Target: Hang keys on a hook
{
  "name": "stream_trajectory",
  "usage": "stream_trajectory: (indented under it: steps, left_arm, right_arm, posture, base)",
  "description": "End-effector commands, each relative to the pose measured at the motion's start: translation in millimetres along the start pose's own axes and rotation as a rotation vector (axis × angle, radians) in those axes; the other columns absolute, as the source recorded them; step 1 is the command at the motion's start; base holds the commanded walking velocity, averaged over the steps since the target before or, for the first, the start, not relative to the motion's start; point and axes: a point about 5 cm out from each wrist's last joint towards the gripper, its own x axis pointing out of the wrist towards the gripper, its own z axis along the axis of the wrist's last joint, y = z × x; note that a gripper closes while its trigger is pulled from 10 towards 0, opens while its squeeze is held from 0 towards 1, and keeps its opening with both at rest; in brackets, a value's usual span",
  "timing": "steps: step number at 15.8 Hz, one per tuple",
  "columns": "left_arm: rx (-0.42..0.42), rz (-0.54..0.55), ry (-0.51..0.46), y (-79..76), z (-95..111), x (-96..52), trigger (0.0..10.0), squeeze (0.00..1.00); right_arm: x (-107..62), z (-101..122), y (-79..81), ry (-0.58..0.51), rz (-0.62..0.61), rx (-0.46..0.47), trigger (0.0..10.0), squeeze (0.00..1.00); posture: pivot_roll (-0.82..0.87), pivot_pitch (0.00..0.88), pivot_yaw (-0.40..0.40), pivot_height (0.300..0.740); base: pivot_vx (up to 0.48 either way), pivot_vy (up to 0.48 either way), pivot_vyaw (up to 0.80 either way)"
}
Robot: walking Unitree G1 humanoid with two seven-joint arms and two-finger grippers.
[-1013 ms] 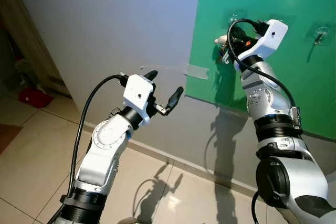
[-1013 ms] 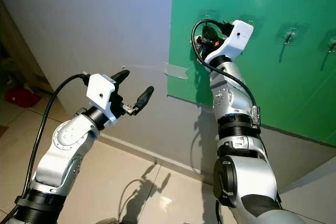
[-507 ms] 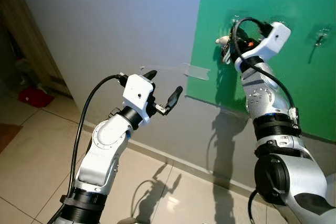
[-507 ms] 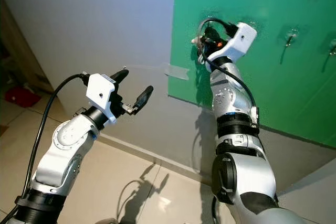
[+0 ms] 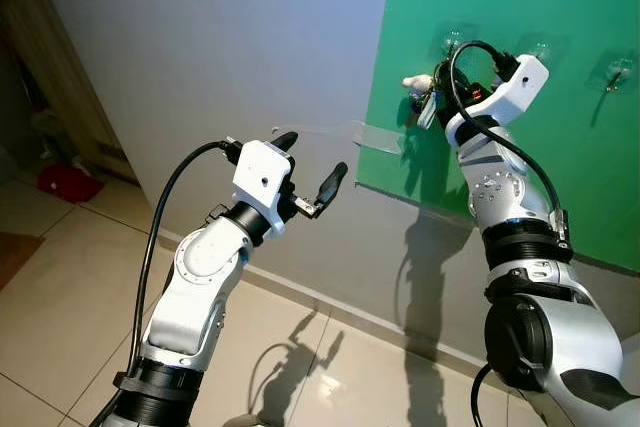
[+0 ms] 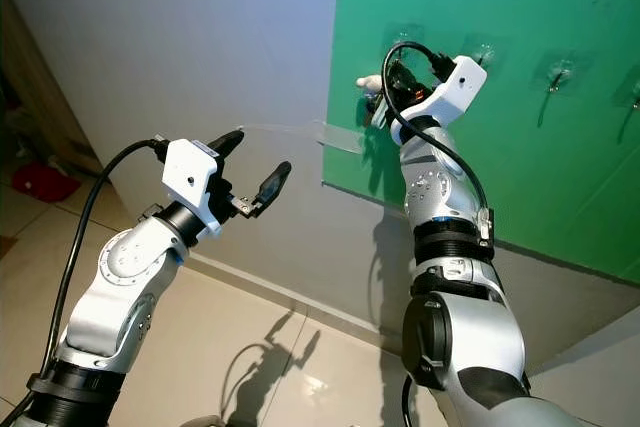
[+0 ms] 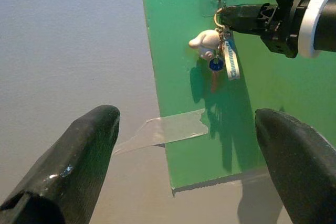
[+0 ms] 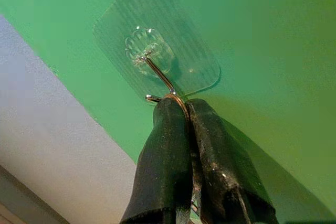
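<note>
While the left gripper (image 5: 312, 169) hangs nearest the camera with its two black fingers spread wide and nothing between them, the work sits farther off on the green board (image 5: 560, 167). Up there the right gripper (image 8: 186, 109) is pinched tight on the key ring (image 8: 175, 98), right at the tip of the clear stick-on hook (image 8: 152, 64), which lies at about eleven o'clock from the fingertips in the right wrist view. From the left wrist view the keys (image 7: 218, 56), with a white plush charm (image 7: 203, 43), dangle straight down at six o'clock below the ring. I judge the ring is already over the hook's upturned tip and only needs release.
</note>
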Motion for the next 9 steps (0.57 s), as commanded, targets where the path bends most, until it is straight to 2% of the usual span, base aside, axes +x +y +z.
stream_trajectory:
  steps: [1,3,4,5,9]
  left_arm:
    - [0.018,-0.014,-0.021,-1.6,5.3,0.6,10.0,0.0]
    - [0.022,-0.017,-0.033,-2.2,7.3,2.0,10.0,0.0]
    - [0.018,-0.014,-0.049,-1.9,9.5,2.7,10.0,0.0]
    - [0.015,-0.012,-0.058,-1.7,10.8,3.2,10.0,0.0]
    - [-0.004,-0.044,-0.09,-3.7,15.6,4.2,10.0,0.0]
  right_arm:
    - [-8.1,-20.4,-14.4,0.086,-0.07,0.011,10.0,0.0]
    - [-8.1,-17.6,-14.1,0.073,-0.06,-0.015,10.0,0.0]
    - [-8.1,-16.3,-13.3,0.065,-0.05,-0.03,10.0,0.91]
    - [-8.1,-15.7,-12.8,0.06,-0.045,-0.039,10.0,1.0]
    - [-10.4,-15.4,-3.4,0.047,0.03,-0.125,10.0,1.0]
  posture:
    - [-0.01,0.0,-0.029,0.74]
    - [-0.02,0.0,-0.027,0.74]
    - [-0.02,0.0,-0.025,0.74]
    - [-0.02,0.0,-0.024,0.74]
    - [-0.02,0.0,-0.017,0.74]
  base:
    - [0.0,0.0,0.0]
    - [0.0,0.0,0.0]
    - [0.0,0.0,0.0]
    - [0.0,0.0,0.0]
    - [0.0,0.0,0.0]
